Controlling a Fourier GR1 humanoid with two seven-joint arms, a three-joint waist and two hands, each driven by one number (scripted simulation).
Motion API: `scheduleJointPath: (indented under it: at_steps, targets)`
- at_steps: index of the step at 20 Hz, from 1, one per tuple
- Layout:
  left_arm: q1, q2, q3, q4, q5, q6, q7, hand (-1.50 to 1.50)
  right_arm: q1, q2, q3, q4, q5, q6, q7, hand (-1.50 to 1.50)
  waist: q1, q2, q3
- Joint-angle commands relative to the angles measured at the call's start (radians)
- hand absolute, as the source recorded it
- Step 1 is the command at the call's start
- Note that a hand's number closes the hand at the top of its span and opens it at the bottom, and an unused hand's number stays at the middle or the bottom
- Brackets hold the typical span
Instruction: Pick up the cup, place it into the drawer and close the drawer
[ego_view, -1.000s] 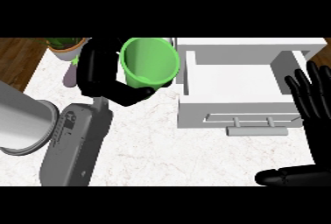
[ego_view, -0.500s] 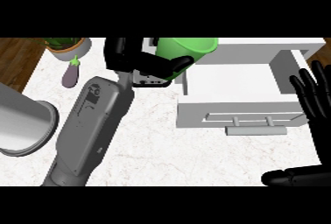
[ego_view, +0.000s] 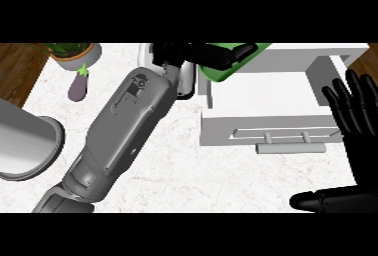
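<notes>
Now left hand curled round cup at drawer; right hand open.

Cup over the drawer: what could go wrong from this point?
The green cup, curled in the left hand, sits tilted over the open drawer's left wall, so it might catch that wall or land on its side. The open right hand beside the drawer could obstruct closing.
</notes>
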Motion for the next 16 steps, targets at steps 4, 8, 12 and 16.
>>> scheduleJointPath:
  at_steps: [4,8,12,16]
  targets:
    - [-0.082,0.0,0.024,0.186,0.011,-0.026,-0.079,1.5,0.016,-0.011,-0.016,-0.014,-0.006,0.015,-0.019,-1.5,0.004,0.0,0.0]
    - [-0.144,0.0,-0.134,0.299,0.179,0.07,-0.132,1.5,-0.059,-0.006,-0.015,0.03,-0.007,-0.011,0.012,-1.5,-0.026,0.006,0.0]
    - [-0.187,0.0,-0.136,0.421,0.196,0.022,-0.153,1.5,0.037,-0.006,-0.011,0.049,-0.01,0.055,-0.102,-1.5,-0.035,0.009,0.001]
    - [-0.225,0.0,-0.255,0.443,0.255,0.082,-0.133,1.5,-0.049,-0.023,-0.019,0.068,-0.031,0.047,-0.048,-1.5,-0.055,0.012,0.001]
